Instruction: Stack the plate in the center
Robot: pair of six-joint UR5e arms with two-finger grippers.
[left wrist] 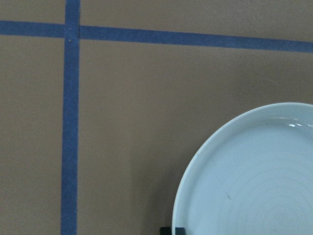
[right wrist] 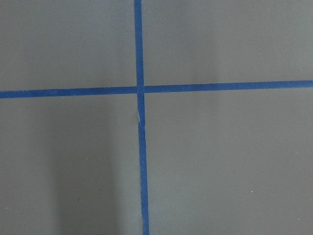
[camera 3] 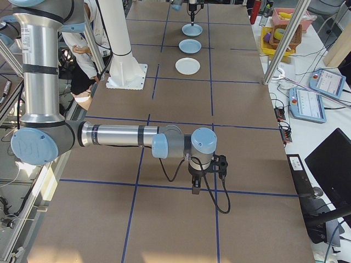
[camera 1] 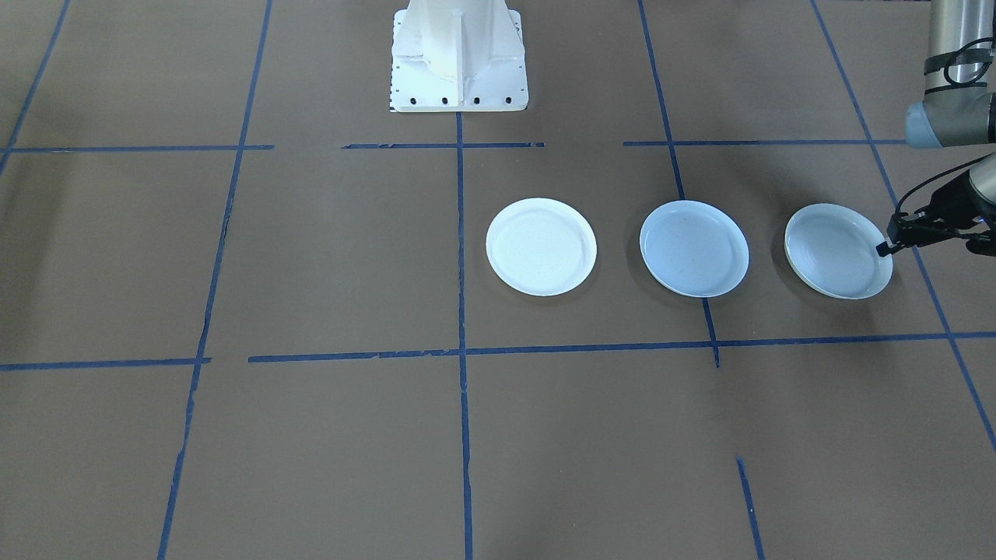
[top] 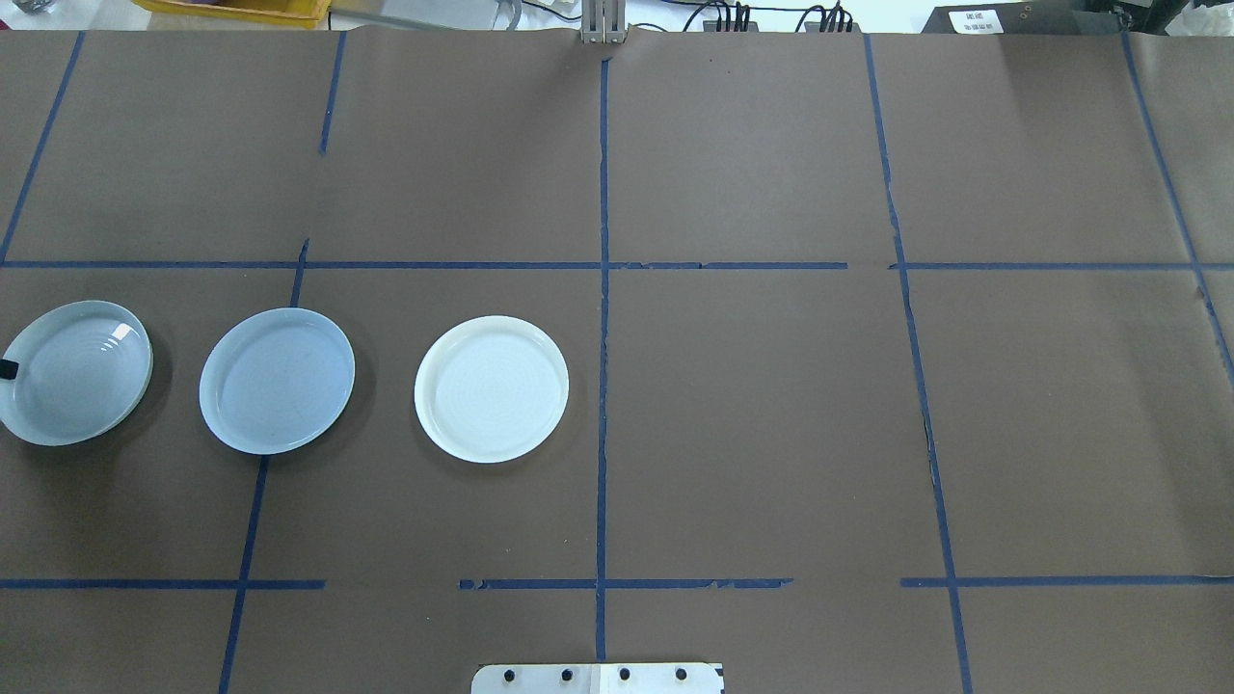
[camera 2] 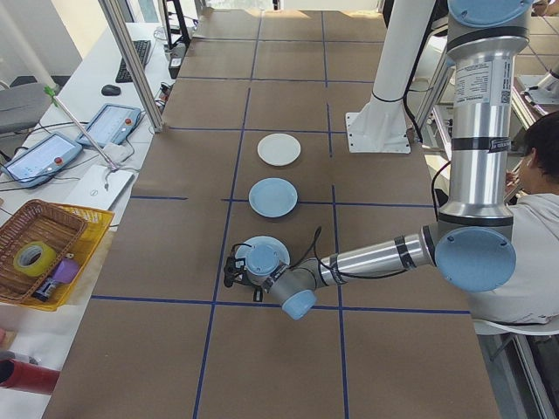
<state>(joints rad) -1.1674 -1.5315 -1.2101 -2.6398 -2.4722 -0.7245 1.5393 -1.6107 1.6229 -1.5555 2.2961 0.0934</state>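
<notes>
The brown surface [top: 752, 405] is marked with blue tape. Three plates are lined up; the smooth center [top: 277, 381] is pale blue. The left pincer [camera 1: 895, 243] is seen at the ringed plate [camera 1: 838, 251]; it grips the rim.

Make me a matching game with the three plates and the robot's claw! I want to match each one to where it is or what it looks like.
Things:
1. ringed plate
2. center plate
3. bright white plate
4. left claw

Descriptions:
A. smooth, pale bluish, between the other two plates
B. at the rim of the end plate
C. nearest the robot's white base
D. has circles inside, lies at the end of the row

Pairs: 1-D, 2-A, 3-C, 4-B
</notes>
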